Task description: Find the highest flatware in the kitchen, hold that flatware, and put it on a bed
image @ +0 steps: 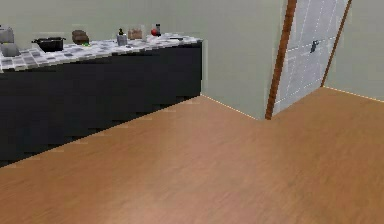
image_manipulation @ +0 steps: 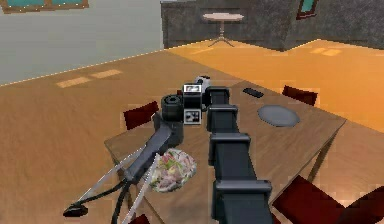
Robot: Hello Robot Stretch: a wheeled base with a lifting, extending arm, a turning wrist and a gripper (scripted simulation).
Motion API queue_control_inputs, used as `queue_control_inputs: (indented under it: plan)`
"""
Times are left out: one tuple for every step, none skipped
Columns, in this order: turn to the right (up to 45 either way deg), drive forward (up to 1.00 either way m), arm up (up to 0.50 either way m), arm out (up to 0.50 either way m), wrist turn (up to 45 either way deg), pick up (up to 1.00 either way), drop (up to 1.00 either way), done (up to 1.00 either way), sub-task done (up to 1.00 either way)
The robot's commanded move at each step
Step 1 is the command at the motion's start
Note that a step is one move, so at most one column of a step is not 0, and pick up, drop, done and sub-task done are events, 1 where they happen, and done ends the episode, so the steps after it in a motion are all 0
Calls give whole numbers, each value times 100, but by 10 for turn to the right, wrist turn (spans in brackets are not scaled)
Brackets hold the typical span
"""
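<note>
No text, label, brand, number or sign legible. White squares [image_manipulation: 192, 104] at end of arm [image_manipulation: 228, 150]: black marks, no letters or digits made out. Small things on kitchen tabletop [image: 100, 55]: too small to tell any print.

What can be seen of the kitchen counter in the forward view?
The kitchen counter is a long run of dark, nearly black cabinet fronts under a pale speckled top that looks like stone. It stands on the wooden floor against the pale wall, running from the forward view's left edge to an end short of the white door. Small items sit along its top, too small to name.
</note>
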Motion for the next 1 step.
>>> queue_control_inputs:
  plan:
    - [0,0,0,0,450,0,0,0,0]
